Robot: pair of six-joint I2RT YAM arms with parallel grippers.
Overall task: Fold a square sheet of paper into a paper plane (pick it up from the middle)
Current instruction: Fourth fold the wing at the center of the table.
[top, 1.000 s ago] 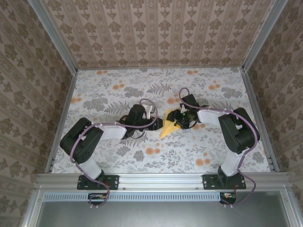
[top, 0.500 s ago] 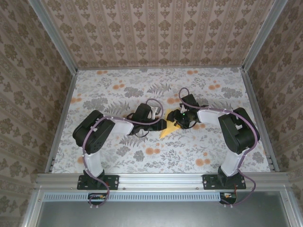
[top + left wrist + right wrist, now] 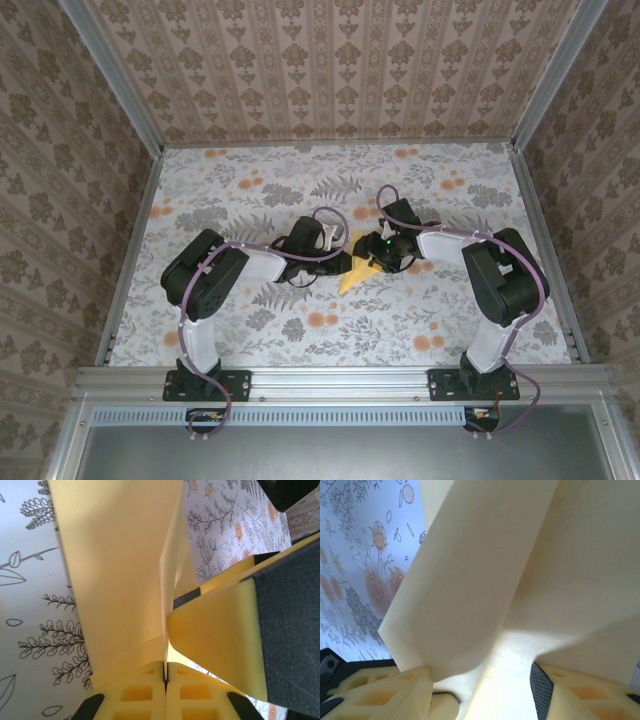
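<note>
The yellow paper plane [image 3: 356, 272] lies on the flowered table between both grippers, its point toward the near edge. In the left wrist view, a raised middle fold of the paper plane [image 3: 115, 570] runs down into my left gripper [image 3: 165, 672], which is shut on it. My left gripper [image 3: 343, 263] reaches the paper from the left. My right gripper [image 3: 379, 254] is at the paper's right side. Its jaws [image 3: 480, 700] stand apart with folded paper [image 3: 485, 570] lying between and draped over the left finger [image 3: 385, 695]. One right finger [image 3: 215, 640] shows close beside the fold.
The floral tablecloth [image 3: 250, 190] covers the table. Patterned walls with metal rails [image 3: 130, 250] enclose it on three sides. The arms' bases [image 3: 207, 383] sit on the near rail.
My left arm swung right to the paper and its jaws closed on the raised fold. The right arm stayed put.
</note>
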